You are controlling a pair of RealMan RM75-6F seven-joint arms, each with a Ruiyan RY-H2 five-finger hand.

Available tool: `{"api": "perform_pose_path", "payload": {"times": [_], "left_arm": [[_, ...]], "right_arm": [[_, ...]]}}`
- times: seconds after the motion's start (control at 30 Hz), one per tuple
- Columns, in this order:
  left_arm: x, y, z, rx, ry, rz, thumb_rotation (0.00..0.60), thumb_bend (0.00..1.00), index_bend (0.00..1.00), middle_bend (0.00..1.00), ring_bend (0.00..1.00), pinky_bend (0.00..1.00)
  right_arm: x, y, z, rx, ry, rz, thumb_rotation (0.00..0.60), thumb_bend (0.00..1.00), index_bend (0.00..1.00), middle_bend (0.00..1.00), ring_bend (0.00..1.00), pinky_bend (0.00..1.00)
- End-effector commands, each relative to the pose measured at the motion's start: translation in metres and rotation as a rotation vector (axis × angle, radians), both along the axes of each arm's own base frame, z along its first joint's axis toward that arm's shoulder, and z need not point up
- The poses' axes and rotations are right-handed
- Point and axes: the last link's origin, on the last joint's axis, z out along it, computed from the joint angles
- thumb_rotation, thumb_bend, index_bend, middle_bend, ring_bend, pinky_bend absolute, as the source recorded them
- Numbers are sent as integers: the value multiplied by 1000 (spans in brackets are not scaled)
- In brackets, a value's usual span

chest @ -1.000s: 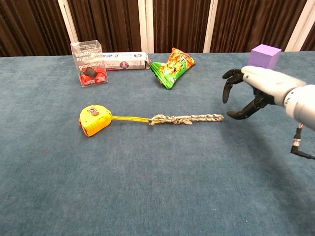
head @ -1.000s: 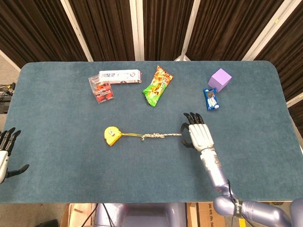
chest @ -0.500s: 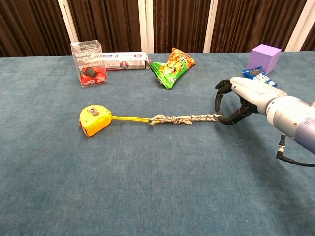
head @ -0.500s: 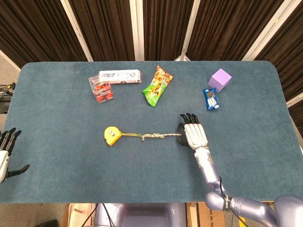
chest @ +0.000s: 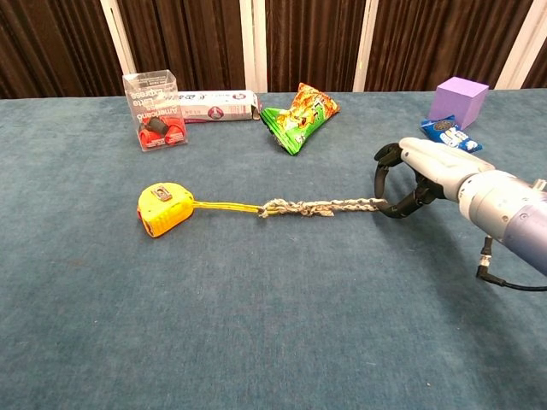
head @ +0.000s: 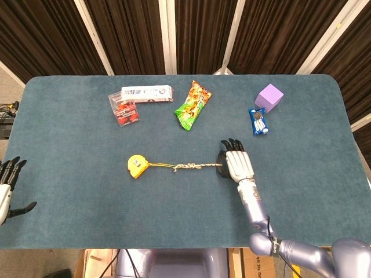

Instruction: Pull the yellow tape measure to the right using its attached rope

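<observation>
The yellow tape measure [head: 136,166] [chest: 165,208] lies left of the table's middle. Its braided rope [head: 188,167] [chest: 320,207] runs straight to the right over the blue cloth. My right hand [head: 237,165] [chest: 420,167] sits palm down at the rope's right end. Its dark fingers [chest: 381,175] curl down to meet the thumb, closing a ring around the rope's tip. My left hand [head: 7,185] hangs off the table's left edge, far from the tape measure, fingers spread and holding nothing.
Along the back stand a clear box of red items [head: 123,110], a white toothpaste box [head: 146,93] and a green snack bag [head: 193,104]. A purple cube [head: 269,97] and a blue cookie pack [head: 258,121] lie behind my right hand.
My right hand came down and left onto the rope's end, and its fingers curled closed around it. The tape measure and rope have stayed put. The left hand has not moved.
</observation>
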Motion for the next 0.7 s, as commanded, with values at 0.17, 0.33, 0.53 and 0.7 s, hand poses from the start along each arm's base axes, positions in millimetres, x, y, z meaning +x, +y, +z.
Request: {"api": "perform_pose_path", "payload": {"times": [0.17, 0.33, 0.53, 0.7], "left_arm": [[0, 0, 0, 1, 0, 2, 600, 0, 0, 0, 0, 0], [0, 0, 0, 1, 1, 1, 600, 0, 0, 0, 0, 0], [0, 0, 1, 3, 0, 2, 600, 0, 0, 0, 0, 0], [0, -1, 1, 3, 1, 0, 600, 0, 0, 0, 0, 0]], "right_arm": [[0, -1, -1, -3, 1, -6, 600, 418, 607, 184, 0, 0], [0, -1, -1, -6, 1, -10, 600, 438, 625, 188, 0, 0], [0, -1, 5, -18, -5, -6, 600, 459, 630, 191, 0, 0], [0, 1, 13, -29, -11, 0, 600, 476, 635, 195, 0, 0]]}}
